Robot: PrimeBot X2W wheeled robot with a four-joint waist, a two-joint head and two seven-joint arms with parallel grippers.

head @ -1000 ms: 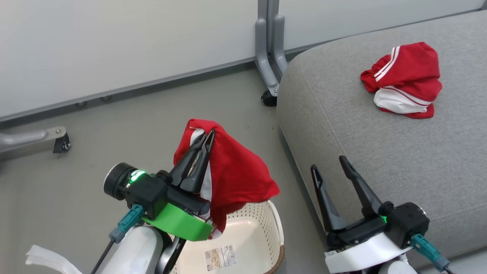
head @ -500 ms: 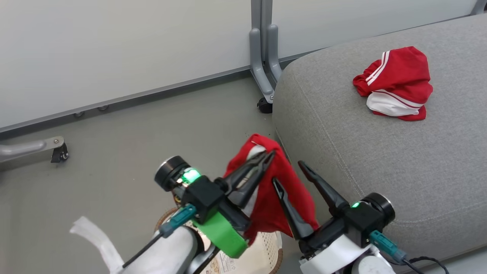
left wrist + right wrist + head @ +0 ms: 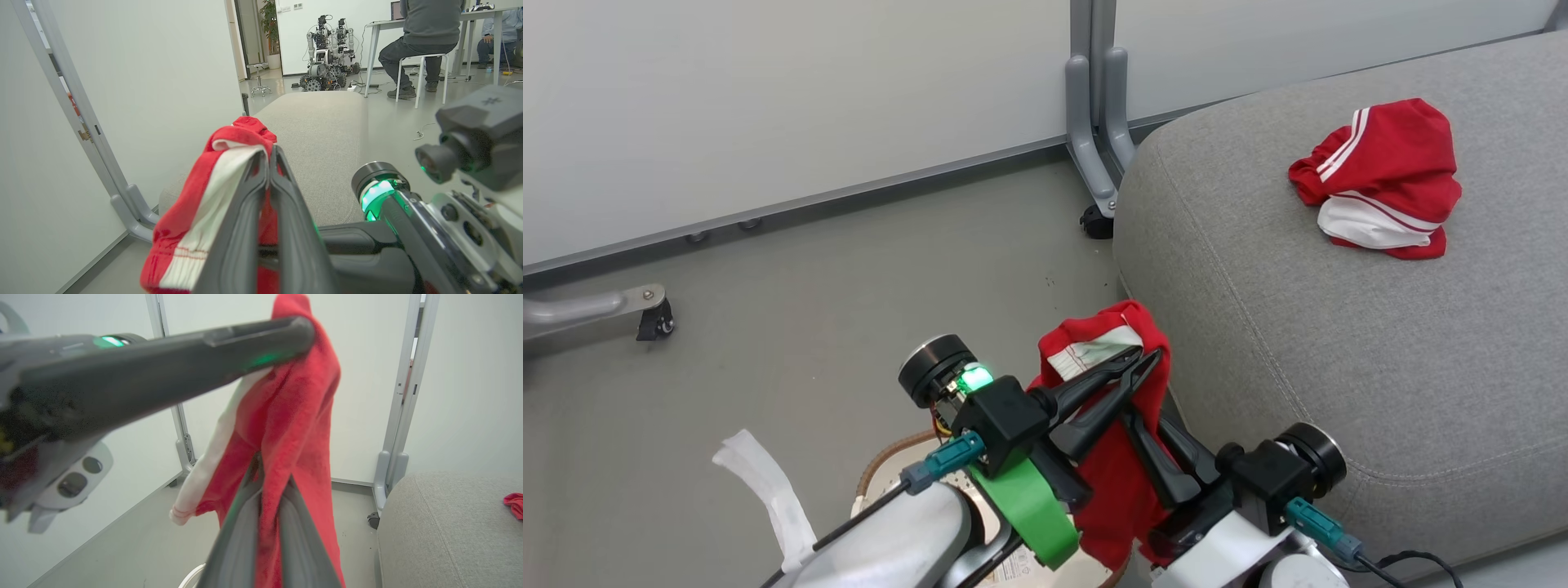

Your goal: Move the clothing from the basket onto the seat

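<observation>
Left gripper [image 3: 1148, 354] pinches red garment [image 3: 1115, 482] by its waistband over basket [image 3: 890, 465], just off seat's [image 3: 1339, 367] left edge. Right gripper [image 3: 269, 473] fingers nipped on the hanging cloth below, likely to take it over from the left. Second garment [image 3: 1388, 163] lies near seat's far edge.

1. From my console this reads as a robotics lab set in an open-plan office, not a home.
2. My left wrist camera catches another robot [image 3: 329, 53], with wheels at its base, parked by the far wall.
3. Near it a person [image 3: 425, 24] sits on a white stool [image 3: 427, 61] at a white desk [image 3: 386, 23], and a cable [image 3: 423, 130] lies loose on the floor.
4. Plain white partition panels [image 3: 809, 106] on grey castered feet [image 3: 1094, 163] fence my work area.
5. The floor [image 3: 809, 310] is bare, smooth and grey; the grey seat [image 3: 1339, 343] stands directly on it beside a panel foot.
</observation>
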